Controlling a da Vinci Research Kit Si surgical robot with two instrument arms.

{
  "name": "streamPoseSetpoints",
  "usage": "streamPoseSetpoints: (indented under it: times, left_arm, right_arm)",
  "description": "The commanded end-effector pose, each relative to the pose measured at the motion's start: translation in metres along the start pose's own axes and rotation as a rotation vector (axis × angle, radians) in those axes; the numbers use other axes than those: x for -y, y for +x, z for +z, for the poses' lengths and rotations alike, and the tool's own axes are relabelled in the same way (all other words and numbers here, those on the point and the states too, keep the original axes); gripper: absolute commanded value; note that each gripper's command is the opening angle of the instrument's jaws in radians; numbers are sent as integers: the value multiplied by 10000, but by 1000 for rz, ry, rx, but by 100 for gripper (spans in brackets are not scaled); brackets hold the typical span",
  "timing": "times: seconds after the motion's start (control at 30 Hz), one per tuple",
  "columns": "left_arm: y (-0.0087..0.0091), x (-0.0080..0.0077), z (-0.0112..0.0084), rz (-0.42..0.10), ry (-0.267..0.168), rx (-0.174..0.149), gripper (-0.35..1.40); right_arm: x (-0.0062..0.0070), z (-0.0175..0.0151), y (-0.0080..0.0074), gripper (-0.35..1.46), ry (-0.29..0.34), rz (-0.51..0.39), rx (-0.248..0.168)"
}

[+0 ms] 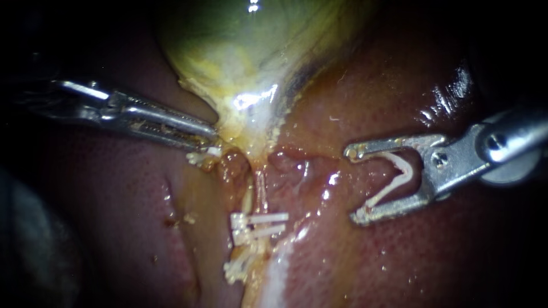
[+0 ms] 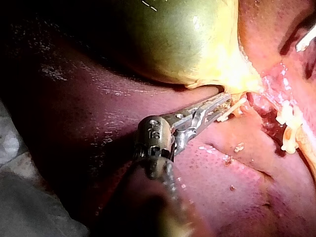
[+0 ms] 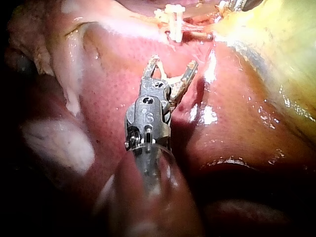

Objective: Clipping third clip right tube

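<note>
right instrument (image 1: pixel 354 185): shiny metal | clip (image 1: pixel 406 170): white plastic | liver (image 1: pixel 445 262): wet, glossy

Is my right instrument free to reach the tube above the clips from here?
Likely yes: only bare liver separates the right instrument, clip loaded, from the tube; the left instrument holds the gallbladder beyond.

I am working at a surgical practice bench, not in a kitchen or a shop. My camera sits close on a wet red liver (image 1: pixel 399 256) that fills most of the frame, with a green-yellow gallbladder (image 1: pixel 240 45) at the upper middle. One hard light falls off to black at the corners. Small white clips (image 1: pixel 260 225) cross a thin tube (image 1: pixel 261 191) at lower centre. The steel left instrument (image 1: pixel 212 133) grips the gallbladder's neck, and the right instrument (image 1: pixel 353 185) carries an open clip (image 1: pixel 394 178). The left arm's camera shows something pale grey, perhaps cloth (image 2: pixel 24 207), past the liver's edge.
</note>
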Motion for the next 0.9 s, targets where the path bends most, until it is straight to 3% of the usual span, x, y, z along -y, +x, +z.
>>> streamPoseSetpoints:
  times: [0.03,0.17,0.33,0.43,0.6,0.9]
  left_arm:
    - [0,-2,-4,0,-2,1,-35]
    - [8,-13,-30,-6,-4,-2,-35]
    - [37,-32,-72,-18,20,-26,-35]
    - [47,-40,-84,-15,27,-34,-35]
    - [46,-45,-82,-17,31,-36,-35]
    - [43,-46,-78,-16,35,-38,-35]
  right_arm:
    - [0,0,0,50,0,0,0]
    - [1,-1,2,50,1,1,0]
    - [1,-1,2,50,3,1,-1]
    - [0,-1,4,50,4,2,2]
    - [-2,4,11,50,25,19,-19]
    - [-12,45,20,50,28,331,-76]
